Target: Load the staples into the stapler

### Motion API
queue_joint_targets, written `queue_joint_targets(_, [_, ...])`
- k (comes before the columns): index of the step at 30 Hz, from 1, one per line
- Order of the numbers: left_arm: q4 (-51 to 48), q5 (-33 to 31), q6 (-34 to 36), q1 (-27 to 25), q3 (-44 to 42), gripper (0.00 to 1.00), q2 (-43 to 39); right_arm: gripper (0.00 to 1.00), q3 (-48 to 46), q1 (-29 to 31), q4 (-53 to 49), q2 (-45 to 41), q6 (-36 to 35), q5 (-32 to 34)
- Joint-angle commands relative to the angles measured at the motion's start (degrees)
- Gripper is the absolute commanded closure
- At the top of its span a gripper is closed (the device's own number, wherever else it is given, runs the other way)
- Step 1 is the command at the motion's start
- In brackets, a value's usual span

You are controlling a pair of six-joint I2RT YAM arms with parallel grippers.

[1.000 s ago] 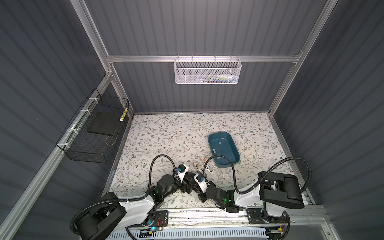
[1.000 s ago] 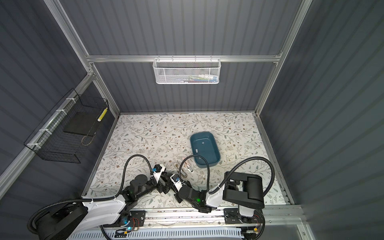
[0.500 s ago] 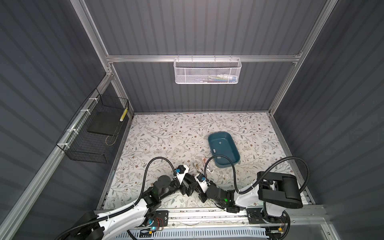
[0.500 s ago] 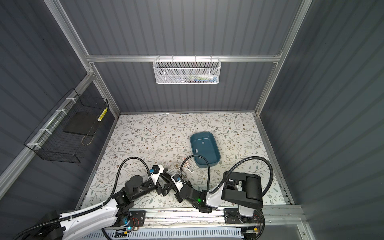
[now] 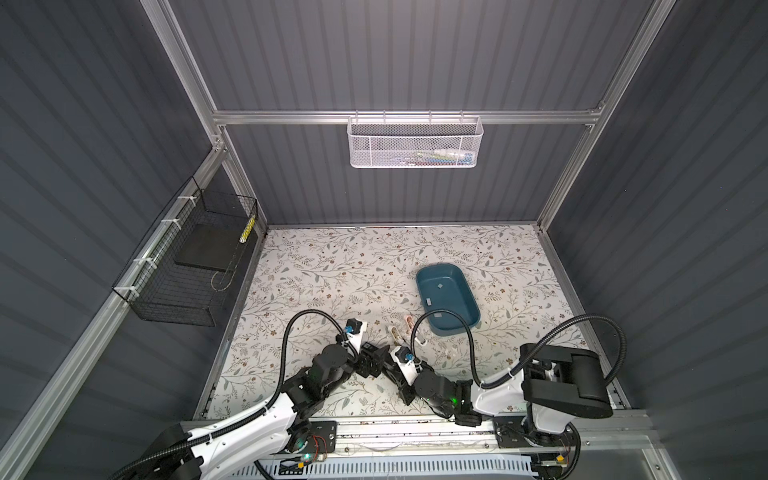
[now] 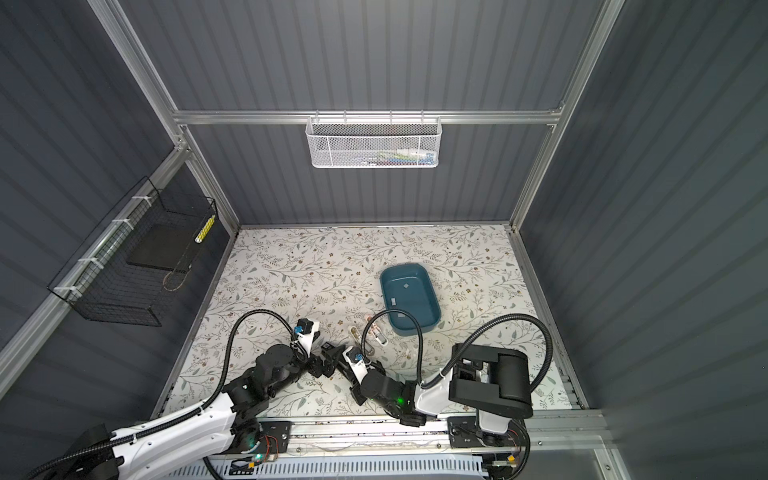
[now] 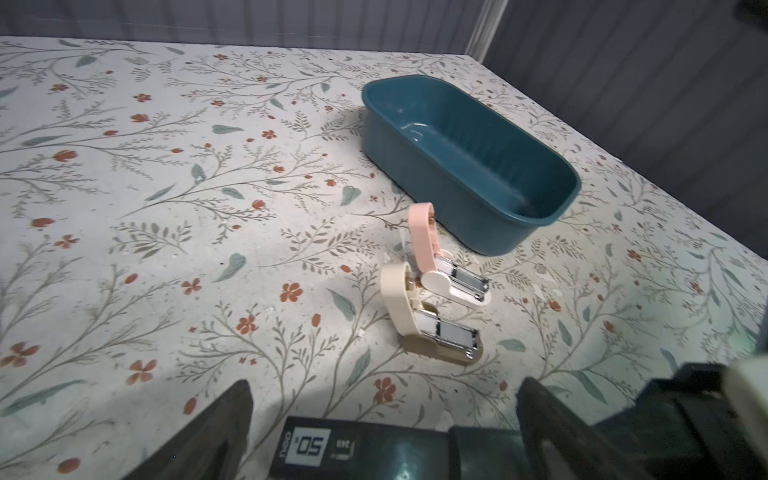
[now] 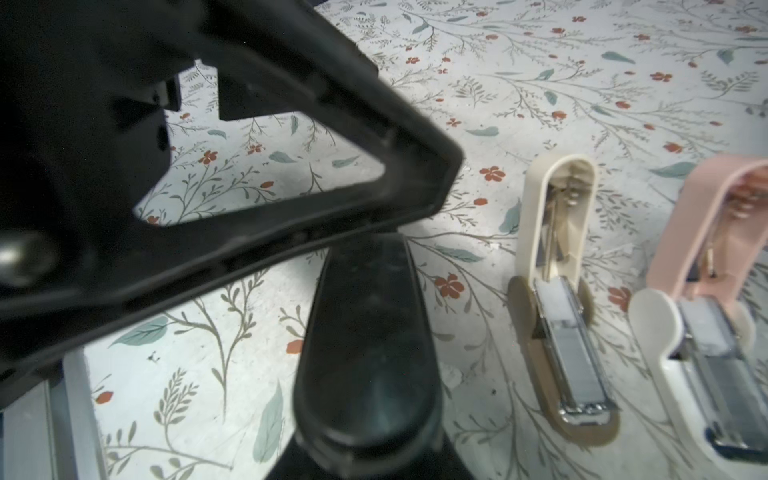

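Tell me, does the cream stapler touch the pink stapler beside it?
Apart. The right wrist view shows a strip of bare floral table between the brown base of the cream stapler and the white base of the pink stapler.

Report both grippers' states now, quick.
Left gripper: open, jaws wide apart, holding nothing.
Right gripper: cannot be told; its jaws are not clearly shown.

White mesh basket [image 5: 390, 150] and black wire basket [image 5: 178, 308] hanging on the walls, oblong teal plastic tub [image 5: 455, 299] sitting on floral tabletop [image 5: 332, 270].
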Motion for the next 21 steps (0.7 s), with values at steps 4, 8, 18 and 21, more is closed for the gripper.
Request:
queue_joint_targets(4, [-8.91,-8.84,-4.61,0.29,5.06,0.01,-0.01,0.58,-0.46,0.78,-0.45,-2.24,0.07,1.91])
queue_joint_targets(8, [-11.14,-8.74,-5.42,0.22,6.27,0.01,0.18,0.52,-1.11,1.54,-1.21,-4.40,-0.30,2.58])
queue_joint_targets(18, [-12.92,-5.03,-6.22,0.24,6.46,0.01,1.79,0.69,-0.19,1.92,-5.04,-8.26,-0.24,3.52])
queue_joint_targets(21, [-12.49,-3.02,-6.87,0.19,6.32,0.01,3.30,0.76,1.23,1.88,-5.88,-6.73,-0.18,3.85])
